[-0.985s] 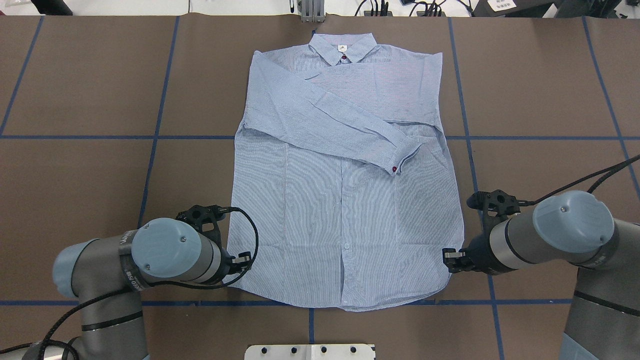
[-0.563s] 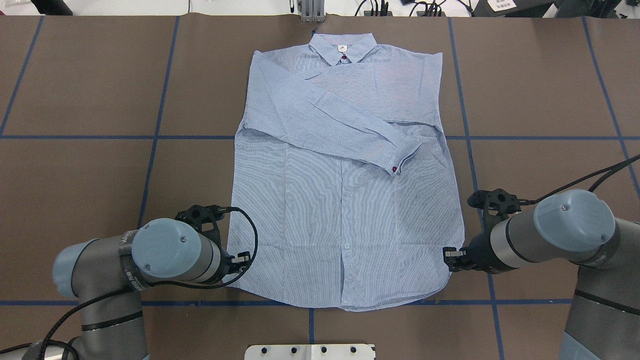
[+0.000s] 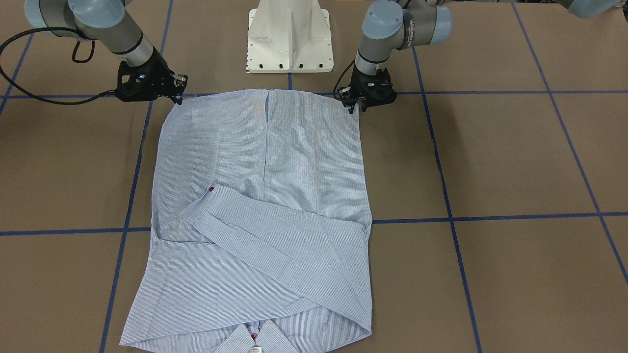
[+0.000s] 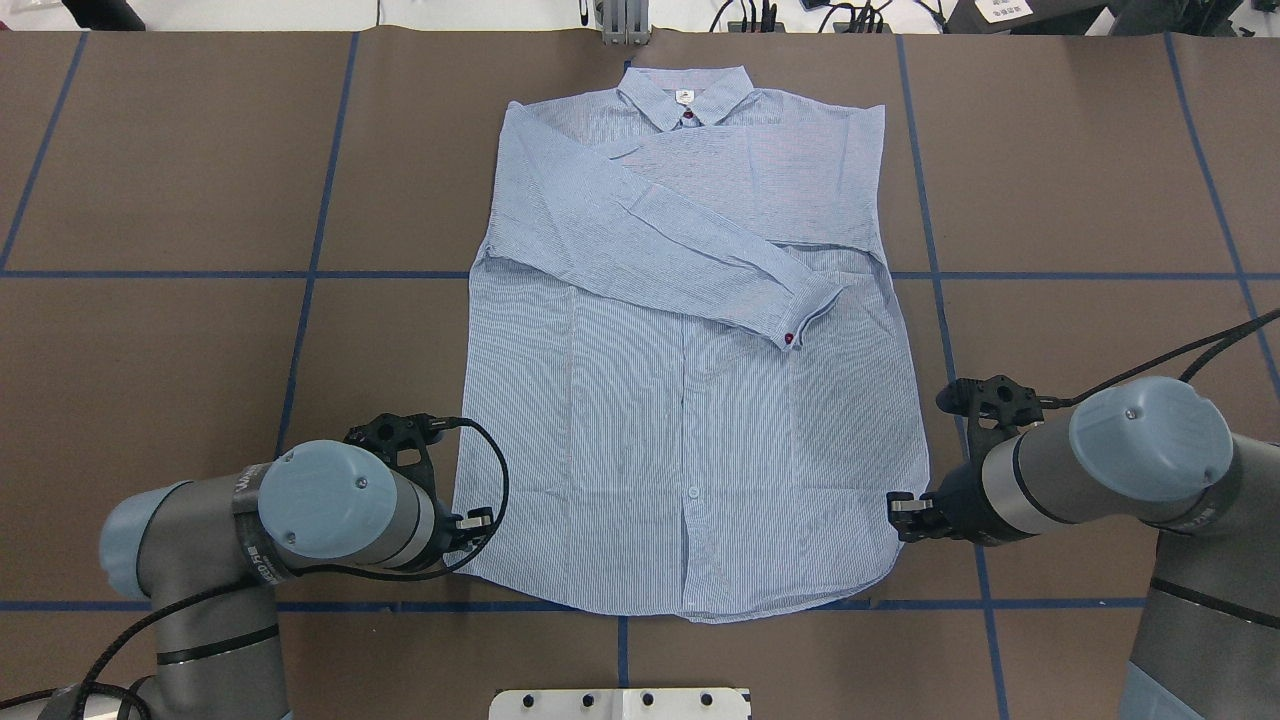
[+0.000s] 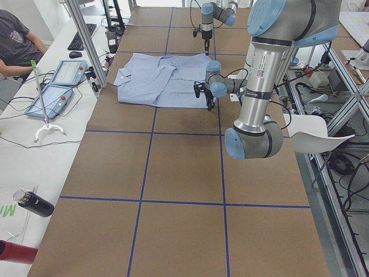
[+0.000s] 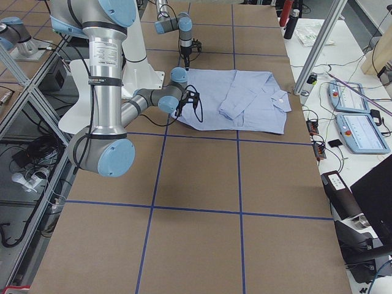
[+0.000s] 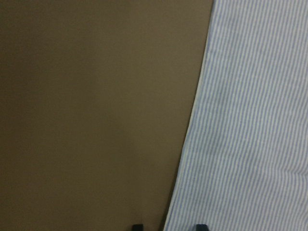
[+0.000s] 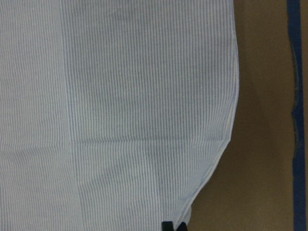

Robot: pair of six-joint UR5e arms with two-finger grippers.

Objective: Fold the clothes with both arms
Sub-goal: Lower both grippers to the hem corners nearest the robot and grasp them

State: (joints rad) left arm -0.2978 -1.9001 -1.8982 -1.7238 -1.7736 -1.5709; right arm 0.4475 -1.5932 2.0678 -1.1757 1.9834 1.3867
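Note:
The light blue striped shirt point(image 4: 680, 430) lies flat on the brown table, front up, collar at the far side, with a sleeve folded diagonally across the chest. My left gripper point(image 4: 478, 525) is low at the near-left hem corner. In the left wrist view its fingertips point(image 7: 137, 226) stand apart, open, straddling the shirt's side edge point(image 7: 192, 134). My right gripper point(image 4: 900, 515) is at the near-right hem corner. In the right wrist view its tips are almost together at the curved hem point(image 8: 226, 144), shut on the shirt's edge. The front-facing view shows both grippers at the hem corners, left point(image 3: 354, 107) and right point(image 3: 179, 93).
The white pedestal base point(image 3: 289, 39) stands just behind the hem. Blue tape lines point(image 4: 310, 270) grid the brown table cover. A metal post point(image 4: 625, 25) stands beyond the collar. A seated person point(image 5: 17, 46), tablets point(image 5: 66, 72) and bottles point(image 5: 31, 203) are on the operators' side.
My left arm has shifted slightly to the left and toward the robot at the hem corner. The right arm and the shirt have barely moved.

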